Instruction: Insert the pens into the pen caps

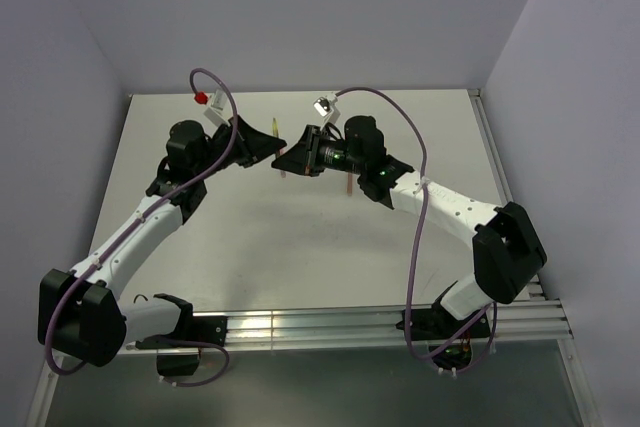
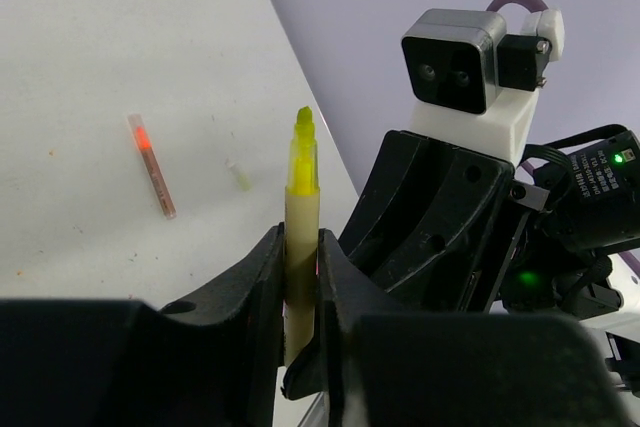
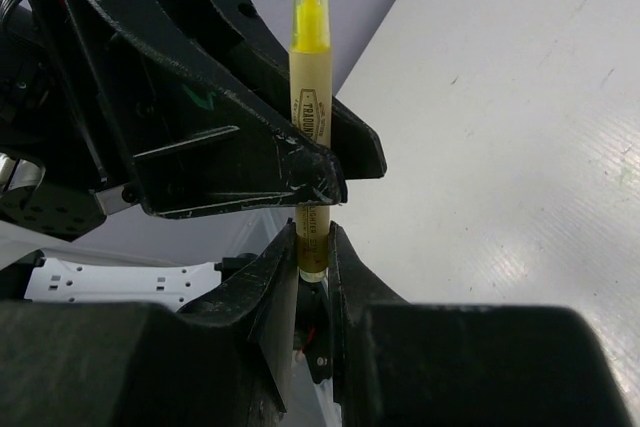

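A tan-olive pen (image 2: 301, 197) with a bare yellow tip stands between both grippers, above the table. My left gripper (image 2: 300, 235) is shut on its middle. My right gripper (image 3: 312, 237) is shut on its rear end, just below the left fingers (image 3: 250, 162) that cross the pen (image 3: 312, 107). In the top view the two grippers, left (image 1: 274, 147) and right (image 1: 289, 159), meet at the far middle, and the yellow tip (image 1: 274, 128) points up. A red pen (image 2: 152, 165) and a pale yellow-green cap (image 2: 239, 175) lie apart on the table.
The red pen (image 1: 347, 185) lies just under the right arm's wrist. The white table (image 1: 300, 257) has grey walls on three sides and a railed near edge (image 1: 330, 327). The right wrist's camera housing (image 2: 455, 57) sits close beside the left gripper.
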`<state>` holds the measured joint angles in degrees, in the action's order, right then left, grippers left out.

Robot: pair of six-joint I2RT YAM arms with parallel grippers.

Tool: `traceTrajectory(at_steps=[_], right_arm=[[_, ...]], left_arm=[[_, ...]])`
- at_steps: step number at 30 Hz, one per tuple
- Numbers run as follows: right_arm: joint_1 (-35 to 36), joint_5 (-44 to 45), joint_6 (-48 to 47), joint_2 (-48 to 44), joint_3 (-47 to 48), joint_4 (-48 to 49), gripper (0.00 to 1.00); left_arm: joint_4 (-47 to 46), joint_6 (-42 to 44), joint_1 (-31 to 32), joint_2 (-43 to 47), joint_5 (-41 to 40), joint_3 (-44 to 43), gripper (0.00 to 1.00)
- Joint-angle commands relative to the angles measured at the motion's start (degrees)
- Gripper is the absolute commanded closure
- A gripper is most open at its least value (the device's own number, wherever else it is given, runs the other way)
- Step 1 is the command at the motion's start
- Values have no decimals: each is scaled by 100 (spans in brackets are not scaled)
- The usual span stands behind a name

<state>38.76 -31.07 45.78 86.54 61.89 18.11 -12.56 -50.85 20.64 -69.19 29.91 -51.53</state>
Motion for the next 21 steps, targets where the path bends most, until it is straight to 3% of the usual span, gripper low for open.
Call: traceTrajectory(at_steps=[1,5,9,11,12,15,21], right_arm=[[44,40,28,91,298,378,100],[44,74,28,91,263,369,100],[44,110,-86,56,289,202,98],[44,276,-174,-49,228,-87,87],[44,390,-357,-232,184,-227,73],[26,1057,-754,-750,8,-1252,55],[-298,2533,-1343,-1788,-309,-3089,48]], left_arm=[[-344,-127,80,178,270,81,80],[-274,-92,80,143,287,11,99],[-81,-31,80,169,147,-68,100],[260,188,71,178,-159,-338,100],[785,294,63,160,-300,-480,100],[1586,689,-16,99,-547,-928,100],[2476,1059,-368,168,-951,-1202,100]])
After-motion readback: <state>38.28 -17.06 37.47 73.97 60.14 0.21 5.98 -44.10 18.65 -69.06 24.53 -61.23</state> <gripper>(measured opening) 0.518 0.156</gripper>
